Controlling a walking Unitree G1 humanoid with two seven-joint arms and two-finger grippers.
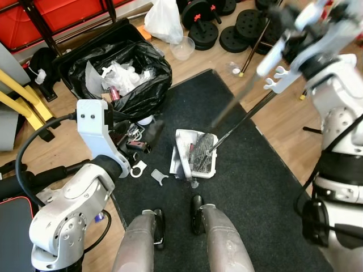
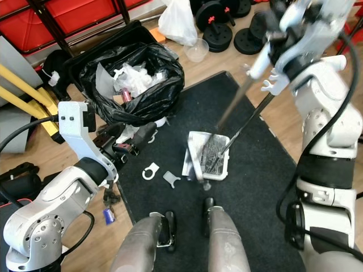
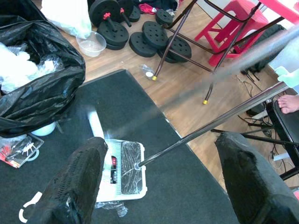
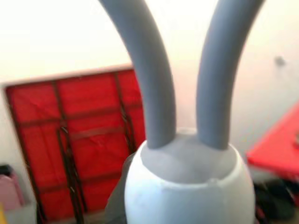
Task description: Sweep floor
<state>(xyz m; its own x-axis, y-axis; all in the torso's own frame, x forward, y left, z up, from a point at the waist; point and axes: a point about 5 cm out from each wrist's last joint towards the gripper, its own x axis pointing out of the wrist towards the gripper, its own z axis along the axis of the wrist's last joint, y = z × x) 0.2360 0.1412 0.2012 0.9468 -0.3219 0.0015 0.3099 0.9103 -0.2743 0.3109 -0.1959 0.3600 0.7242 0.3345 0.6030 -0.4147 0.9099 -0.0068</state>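
A white dustpan [image 1: 182,148] lies on the black mat [image 1: 255,187] just ahead of my feet, with the broom's white head moving at its left edge. A dark pole [image 1: 249,116] and a blurred grey pole [image 1: 235,102] rise from there to my right gripper [image 1: 295,25], which is raised at the upper right and shut on the broom handle. In the right wrist view the handle's grey fork and white knob [image 4: 184,186] sit close to the camera. My left gripper [image 3: 161,144] is open and holds nothing; it hovers well above the floor, left of the dustpan.
A black bin bag [image 1: 122,73] full of rubbish stands at the mat's far left corner. Small white scraps [image 1: 138,168] lie near my left foot. Weight plates [image 1: 227,28], a clear bowl [image 1: 182,48], a red stool [image 3: 233,23] and a person's foot [image 3: 289,102] lie beyond the mat.
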